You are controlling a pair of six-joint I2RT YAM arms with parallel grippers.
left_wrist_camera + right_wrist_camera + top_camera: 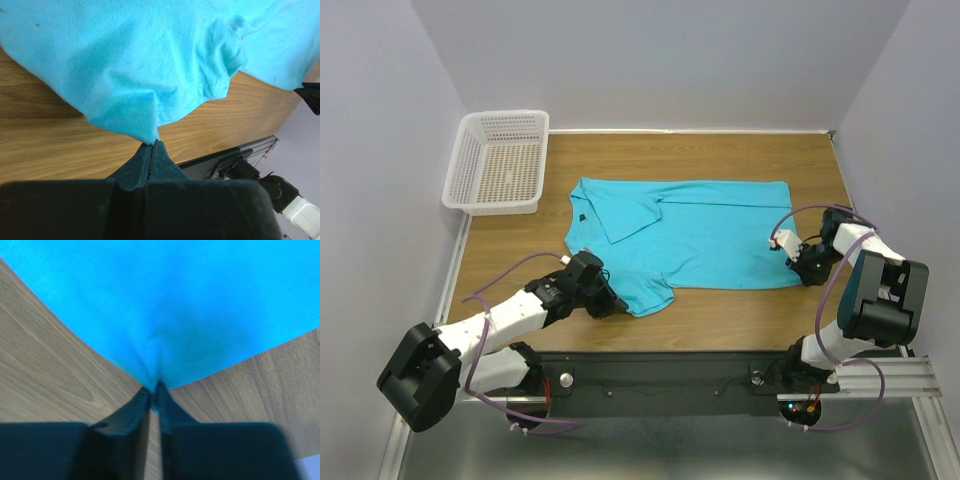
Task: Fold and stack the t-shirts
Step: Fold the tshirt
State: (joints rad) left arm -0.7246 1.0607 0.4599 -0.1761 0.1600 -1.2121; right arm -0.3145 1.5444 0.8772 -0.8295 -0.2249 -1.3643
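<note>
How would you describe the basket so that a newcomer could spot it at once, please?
Look at the wooden table, then at its far left corner. There stands the white mesh basket, the only rigid, perforated thing in the scene. It lies clear of the flat turquoise t-shirt.

Soft, even light fell from above, leaving only faint shadows beneath the arms on the bench (740, 310). The overhead view was sharp and moderately bright. At the left wrist, the t-shirt (125, 60) showed crisp weave and the left claw (154, 145) was nearly black. At the right wrist, the right claw (154, 390) and the nearby cloth were blurred, and the blue was oversaturated.
</note>
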